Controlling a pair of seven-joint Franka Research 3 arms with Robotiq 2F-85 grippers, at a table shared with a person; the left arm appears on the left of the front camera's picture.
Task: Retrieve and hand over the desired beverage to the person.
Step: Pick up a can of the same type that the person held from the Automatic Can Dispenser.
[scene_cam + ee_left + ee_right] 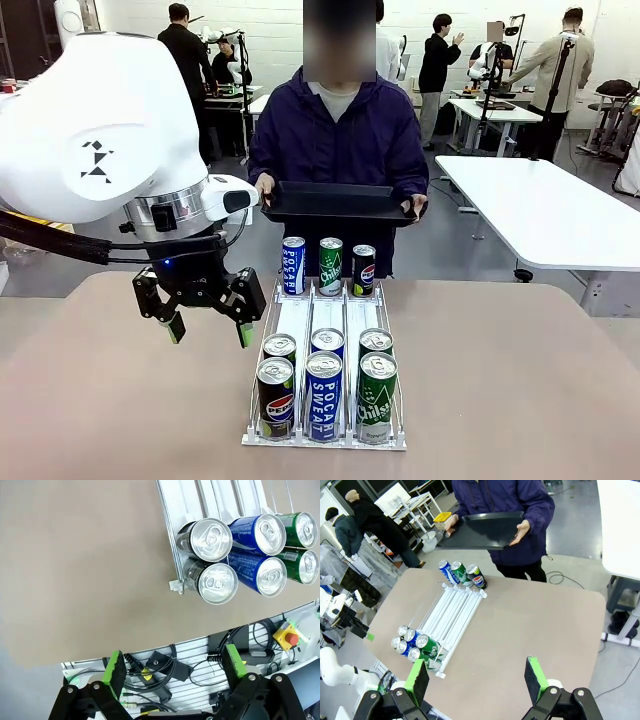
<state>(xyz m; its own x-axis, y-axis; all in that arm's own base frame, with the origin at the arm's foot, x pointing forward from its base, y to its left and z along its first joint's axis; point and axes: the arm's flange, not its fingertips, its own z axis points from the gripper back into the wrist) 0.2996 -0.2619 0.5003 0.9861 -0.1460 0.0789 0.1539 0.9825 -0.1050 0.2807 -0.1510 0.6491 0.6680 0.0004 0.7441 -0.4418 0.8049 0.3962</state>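
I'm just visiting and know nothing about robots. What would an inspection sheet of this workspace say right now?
Surface: tan table, carrying the rack.
Job's things: white rack with six cans at its near end, three cans at its far end; person holding a black tray.
Clutter: nothing seen.
Grippers: left gripper open, above the table left of the rack; right gripper open, high over the table.
Cables: black cables below the table's near edge.
Surroundings: white tables, other people behind.
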